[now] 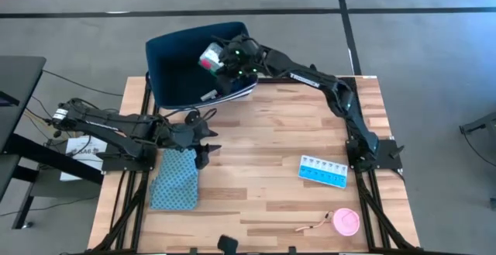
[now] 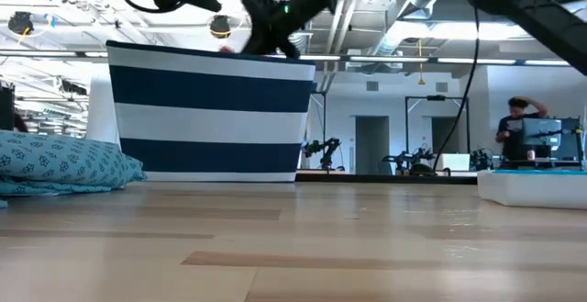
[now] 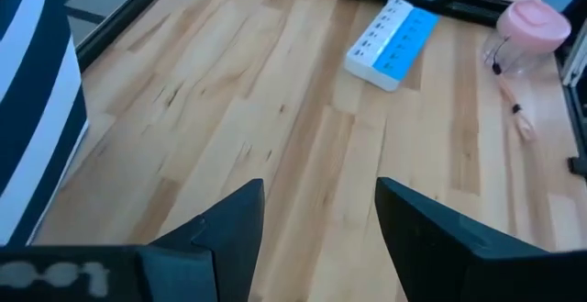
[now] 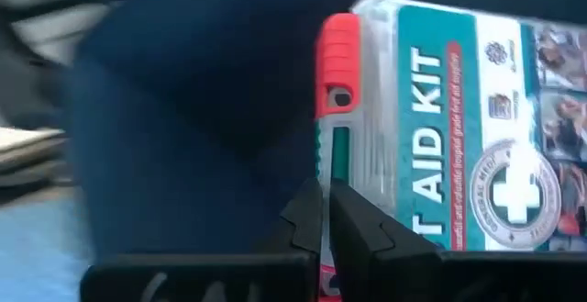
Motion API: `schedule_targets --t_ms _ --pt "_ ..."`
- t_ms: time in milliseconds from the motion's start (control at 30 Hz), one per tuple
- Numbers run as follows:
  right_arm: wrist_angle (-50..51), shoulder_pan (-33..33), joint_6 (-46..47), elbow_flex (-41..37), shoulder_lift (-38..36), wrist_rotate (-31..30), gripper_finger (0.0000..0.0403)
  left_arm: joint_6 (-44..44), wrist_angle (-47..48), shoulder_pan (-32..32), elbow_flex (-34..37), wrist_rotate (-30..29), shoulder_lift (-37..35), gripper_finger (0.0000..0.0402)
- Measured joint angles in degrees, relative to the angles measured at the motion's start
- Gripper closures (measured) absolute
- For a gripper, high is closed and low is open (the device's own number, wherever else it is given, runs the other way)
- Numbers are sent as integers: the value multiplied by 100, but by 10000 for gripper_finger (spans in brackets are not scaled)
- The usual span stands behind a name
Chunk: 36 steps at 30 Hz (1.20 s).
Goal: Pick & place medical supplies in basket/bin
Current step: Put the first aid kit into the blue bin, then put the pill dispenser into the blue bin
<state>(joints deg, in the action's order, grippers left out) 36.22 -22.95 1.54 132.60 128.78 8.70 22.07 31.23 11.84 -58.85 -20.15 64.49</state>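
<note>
A flat first aid kit box [image 4: 459,128], green and white with a red-orange latch on one edge, is held over the open navy bin [image 1: 174,65] at the far edge of the bench [image 1: 263,146]. The letters "AID KIT" are read along its long axis in the right wrist view, beside a round emblem with a white cross; smaller printing on it cannot be made out. In that view the long axis runs away from the fingers [image 4: 362,224], and the latched edge is pinched between them. The right gripper [image 1: 225,63] is thus closed down to a narrow gap on the box's edge, and in the high view the box is seen tilted over the bin's right part. In the low view the bin's outer side is shown with broad white and navy stripes. Well away from the right fingers, near that arm's base, a light blue pill organiser [image 1: 324,170] lies flat, its long axis running across the bench; its lid markings are too small to read. A clear jar with a pink lid stands at the near edge beyond it. The left gripper [image 1: 203,140] hovers well above bare bench, its fingers [image 3: 229,224] spread apart and holding nothing, with a blue patterned pouch [image 1: 175,179] below to one side.
</note>
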Motion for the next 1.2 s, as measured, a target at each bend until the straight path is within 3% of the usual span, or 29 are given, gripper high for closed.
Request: schedule_targets --t_ms 167,567,733,867,1000,1100,1200 --pt "-218 -137 155 4 185 -76 379 -281 17 -17 2 -12 -16 202" --pt "-162 -191 103 11 137 191 283 -404 39 -63 3 -216 -188 202" --pt "-191 -47 -69 7 -182 174 262 -400 33 -63 2 -220 -188 202" --pt "-49 261 -524 11 -722 -442 261 -400 30 -63 2 -224 -188 202" --pt "589 831 -1152 7 -1227 -1424 268 -396 30 -63 2 -268 -188 202" --pt "1163 1330 -1112 9 -1628 -2002 270 -385 30 -63 4 -268 -188 202" --pt "1904 1838 -704 20 -1929 -2184 267 -377 29 -63 2 -270 -188 202"
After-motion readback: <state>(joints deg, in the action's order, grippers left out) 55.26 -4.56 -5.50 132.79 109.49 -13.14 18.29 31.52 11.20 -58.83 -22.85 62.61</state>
